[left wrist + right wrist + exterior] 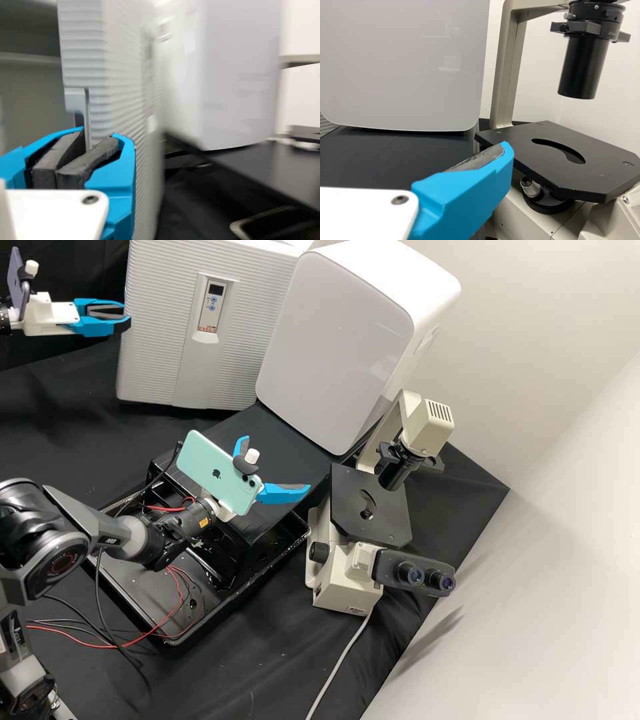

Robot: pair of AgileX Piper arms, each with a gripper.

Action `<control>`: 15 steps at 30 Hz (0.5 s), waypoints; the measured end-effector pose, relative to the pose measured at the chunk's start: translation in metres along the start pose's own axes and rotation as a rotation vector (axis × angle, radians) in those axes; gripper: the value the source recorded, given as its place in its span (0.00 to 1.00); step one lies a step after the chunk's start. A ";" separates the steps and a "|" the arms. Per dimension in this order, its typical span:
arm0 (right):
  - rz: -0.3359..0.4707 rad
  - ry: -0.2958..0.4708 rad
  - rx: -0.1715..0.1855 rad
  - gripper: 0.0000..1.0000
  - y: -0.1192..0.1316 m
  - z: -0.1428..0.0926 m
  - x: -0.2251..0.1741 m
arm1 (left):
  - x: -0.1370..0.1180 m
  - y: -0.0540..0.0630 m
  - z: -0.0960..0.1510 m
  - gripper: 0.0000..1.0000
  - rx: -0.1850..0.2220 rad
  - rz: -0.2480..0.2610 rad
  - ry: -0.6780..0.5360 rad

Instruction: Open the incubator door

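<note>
Left gripper [127, 313] clamped on incubator [163, 327] door handle [75, 100]; right gripper [277, 463] fingers wide apart near microscope [347, 560].

"What is standing behind everything?"

"A pale wall [553, 313] is filling the upper right of the high view, and another pale wall [553, 600] is meeting it along a slanting corner and running down to the lower right."

"And the counter [260, 673]?"

"It's wearing black cloth [40, 413], which is creasing softly."

"Any light?"

"Yes, it's brightening both walls, and faint shadows [440, 633] are streaking the lower one."
</note>
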 end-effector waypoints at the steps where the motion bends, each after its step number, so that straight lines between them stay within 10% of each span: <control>1: 0.000 0.000 0.000 1.00 0.000 0.000 0.000 | -0.003 0.002 0.005 0.00 0.005 0.008 -0.021; 15: 0.000 0.000 0.000 1.00 0.000 0.000 0.000 | -0.025 0.011 0.043 0.00 0.014 0.042 -0.086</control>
